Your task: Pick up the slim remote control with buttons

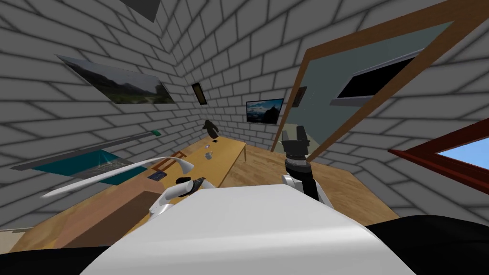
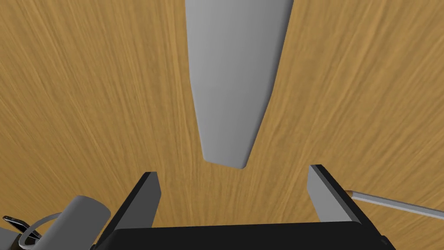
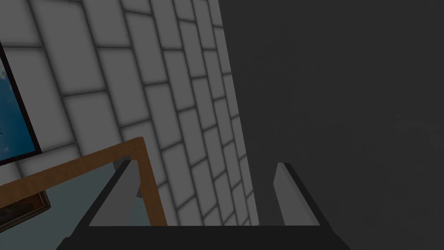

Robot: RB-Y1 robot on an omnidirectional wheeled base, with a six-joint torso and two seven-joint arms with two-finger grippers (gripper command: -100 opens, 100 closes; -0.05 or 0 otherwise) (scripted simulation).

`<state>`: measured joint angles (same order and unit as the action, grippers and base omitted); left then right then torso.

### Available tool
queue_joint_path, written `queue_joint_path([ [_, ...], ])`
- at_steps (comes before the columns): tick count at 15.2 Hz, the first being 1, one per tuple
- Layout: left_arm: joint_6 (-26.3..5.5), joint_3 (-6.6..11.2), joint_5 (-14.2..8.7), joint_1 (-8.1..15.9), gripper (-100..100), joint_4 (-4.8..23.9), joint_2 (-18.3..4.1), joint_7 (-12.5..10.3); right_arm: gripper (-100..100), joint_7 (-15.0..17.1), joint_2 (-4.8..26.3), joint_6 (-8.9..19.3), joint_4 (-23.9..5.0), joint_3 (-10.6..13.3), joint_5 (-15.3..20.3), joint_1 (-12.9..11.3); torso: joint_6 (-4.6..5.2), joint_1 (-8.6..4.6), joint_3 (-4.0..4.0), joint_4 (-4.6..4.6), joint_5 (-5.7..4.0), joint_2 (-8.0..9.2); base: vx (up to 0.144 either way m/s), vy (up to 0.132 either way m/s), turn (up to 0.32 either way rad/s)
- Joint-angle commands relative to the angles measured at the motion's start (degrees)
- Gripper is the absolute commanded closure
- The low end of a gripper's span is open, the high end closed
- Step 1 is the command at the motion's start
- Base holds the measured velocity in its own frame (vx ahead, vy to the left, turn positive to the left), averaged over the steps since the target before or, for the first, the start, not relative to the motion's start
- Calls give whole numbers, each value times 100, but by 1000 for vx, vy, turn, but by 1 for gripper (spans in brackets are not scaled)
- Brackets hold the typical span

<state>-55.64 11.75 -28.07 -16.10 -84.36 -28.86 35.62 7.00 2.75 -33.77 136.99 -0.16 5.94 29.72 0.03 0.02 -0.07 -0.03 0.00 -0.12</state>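
Observation:
A slim, plain grey tapered slab (image 2: 234, 87), the remote by its shape, lies flat on the wooden table (image 2: 86, 108); no buttons show on it. Its narrow end stops just ahead of the gap of my left gripper (image 2: 236, 191), which hangs open over the table, touching nothing. In the head view the left gripper (image 1: 192, 183) is low over the table's near part, beside a long pale strip (image 1: 119, 173). My right gripper (image 1: 293, 136) is raised in the air to the right, away from the table, open and empty (image 3: 208, 195).
Beside the left gripper lie a thin grey pencil-like stick (image 2: 394, 204) on one side and a grey mug-like cylinder (image 2: 76, 221) on the other. On the long table (image 1: 229, 155) stand a dark figure (image 1: 210, 128), a small mug (image 1: 208, 154) and a dark flat item (image 1: 156, 175). Brick walls close by.

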Motion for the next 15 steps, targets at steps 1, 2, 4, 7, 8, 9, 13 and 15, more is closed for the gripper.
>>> queue_joint_path([
  [1,-278,10,-67,13,-100,87,-17,67,0,0,0,0,0,0,0,0,0,0,0,0,0,0,16,26,-197],
  [2,-416,17,-144,37,-100,207,-35,142,0,0,0,0,0,0,0,1,-4,1,0,0,0,-1,19,22,-213],
  [4,-662,22,-214,58,-100,318,-47,211,0,0,0,0,0,0,0,1,-3,1,-1,-1,0,-2,19,24,-207],
  [7,-894,24,-277,74,-100,420,-54,272,0,0,0,0,0,0,0,0,-2,2,-2,-1,1,-3,15,24,-180],
  [8,-1055,24,-333,86,-100,513,-55,326,0,0,0,0,0,0,0,1,-4,1,-1,-1,1,-2,14,20,-175],
  [9,-1188,20,-380,94,-100,596,-50,372,0,0,0,0,0,0,0,1,-4,0,-1,-1,0,-2,23,25,-232],
  [13,-1440,-11,-470,89,-100,777,0,456,0,0,0,0,0,0,0,1,-3,-2,-3,-1,1,-4,19,20,-151],
  [15,-1190,-80,-367,138,-100,894,78,389,0,0,0,0,0,-1,0,1,-7,-4,-2,-1,-1,-3,6,20,-42],
])
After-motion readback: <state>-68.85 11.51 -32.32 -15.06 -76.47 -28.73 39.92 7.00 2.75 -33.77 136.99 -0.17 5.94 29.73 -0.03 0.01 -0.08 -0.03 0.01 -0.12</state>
